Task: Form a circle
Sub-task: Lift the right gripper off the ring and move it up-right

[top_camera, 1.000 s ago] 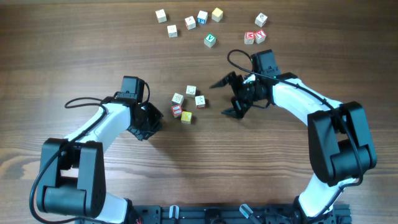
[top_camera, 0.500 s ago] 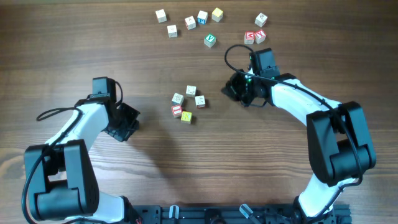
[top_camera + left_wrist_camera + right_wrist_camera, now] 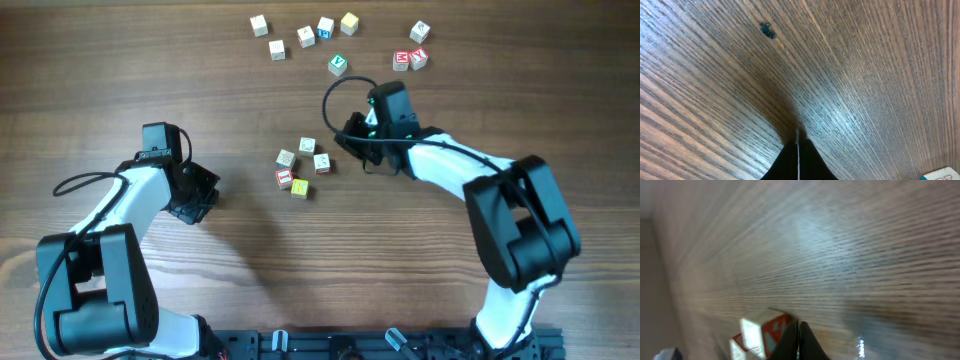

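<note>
The circle (image 3: 301,166) is a small ring of five letter cubes at mid-table: three cream, a red-faced cube (image 3: 284,178) and a yellow cube (image 3: 300,187). My right gripper (image 3: 347,140) is shut and empty, just right of the ring and apart from its nearest cream cube (image 3: 322,162). In the right wrist view the closed tips (image 3: 798,326) hover low over the wood, with a blurred red-lettered cube (image 3: 765,332) just beyond them; which cube it is I cannot tell. My left gripper (image 3: 203,197) is shut and empty, well left of the ring. Its tips (image 3: 798,146) rest close to bare wood.
Loose cubes lie along the far edge: several cream ones (image 3: 306,37), a yellow one (image 3: 348,22), a green-faced cube (image 3: 338,65) and two red-lettered cubes (image 3: 409,59). A black cable (image 3: 330,100) loops above the right wrist. A dark knot (image 3: 768,30) marks the wood.
The right gripper has gone from open to shut and swung left toward the ring. The left arm pulled back leftward, away from the cubes. The five cubes stayed put.
</note>
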Available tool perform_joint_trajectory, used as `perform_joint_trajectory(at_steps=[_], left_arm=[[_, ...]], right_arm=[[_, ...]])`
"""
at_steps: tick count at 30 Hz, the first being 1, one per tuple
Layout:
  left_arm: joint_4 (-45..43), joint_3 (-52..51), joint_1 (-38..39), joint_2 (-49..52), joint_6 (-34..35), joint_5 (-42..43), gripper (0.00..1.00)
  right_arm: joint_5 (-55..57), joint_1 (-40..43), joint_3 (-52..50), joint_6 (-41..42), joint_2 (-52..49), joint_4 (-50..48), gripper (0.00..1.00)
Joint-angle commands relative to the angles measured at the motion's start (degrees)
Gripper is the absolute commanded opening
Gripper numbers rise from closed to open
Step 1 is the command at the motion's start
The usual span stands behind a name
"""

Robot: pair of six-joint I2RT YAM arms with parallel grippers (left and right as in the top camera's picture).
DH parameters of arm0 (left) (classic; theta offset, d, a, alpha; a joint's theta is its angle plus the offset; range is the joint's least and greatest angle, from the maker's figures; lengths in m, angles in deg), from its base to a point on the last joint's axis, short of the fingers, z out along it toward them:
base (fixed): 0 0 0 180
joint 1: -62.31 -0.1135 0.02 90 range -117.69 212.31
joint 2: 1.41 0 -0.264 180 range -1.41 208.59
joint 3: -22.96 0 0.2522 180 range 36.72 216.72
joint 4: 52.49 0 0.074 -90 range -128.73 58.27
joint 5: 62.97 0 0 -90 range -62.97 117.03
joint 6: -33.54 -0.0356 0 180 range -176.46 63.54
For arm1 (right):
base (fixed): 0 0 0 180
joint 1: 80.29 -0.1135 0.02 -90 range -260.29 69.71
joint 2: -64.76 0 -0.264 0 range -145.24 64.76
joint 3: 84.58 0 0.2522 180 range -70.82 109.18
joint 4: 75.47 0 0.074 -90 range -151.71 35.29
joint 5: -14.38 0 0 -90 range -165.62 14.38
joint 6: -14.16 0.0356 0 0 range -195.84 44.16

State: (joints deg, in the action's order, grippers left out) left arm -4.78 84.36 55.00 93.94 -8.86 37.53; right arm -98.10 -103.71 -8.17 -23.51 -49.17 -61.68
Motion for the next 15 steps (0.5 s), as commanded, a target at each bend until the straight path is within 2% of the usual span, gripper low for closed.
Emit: perform_joint_trajectory(at_steps=[1, 6, 10, 13, 15], left_arm=[[-0.2, -1.7, -0.7, 1.7, -0.9, -4.2, 0.08], [-0.3, -1.7, -0.7, 1.7, -0.9, -4.2, 0.08], [-0.3, -1.7, -0.7, 1.7, -0.9, -4.2, 0.06], [-0.3, -1.7, -0.7, 1.7, -0.9, -4.2, 0.05], [-0.3, -1.7, -0.7, 1.7, -0.9, -4.2, 0.06]], right_arm=[[-0.4, 0.4, -0.1, -1.4, -1.4, -3.1, 0.04], [1.0, 0.5, 2.3, -1.6, -3.4, -8.2, 0.05], [-0.9, 0.5, 10.0, -4.2, -8.7, 0.3, 0.05], [4.2, 0.5, 11.4, -2.8, -8.9, 6.1, 0.05], [2.4, 0.5, 11.4, -2.6, -8.9, 9.7, 0.05]])
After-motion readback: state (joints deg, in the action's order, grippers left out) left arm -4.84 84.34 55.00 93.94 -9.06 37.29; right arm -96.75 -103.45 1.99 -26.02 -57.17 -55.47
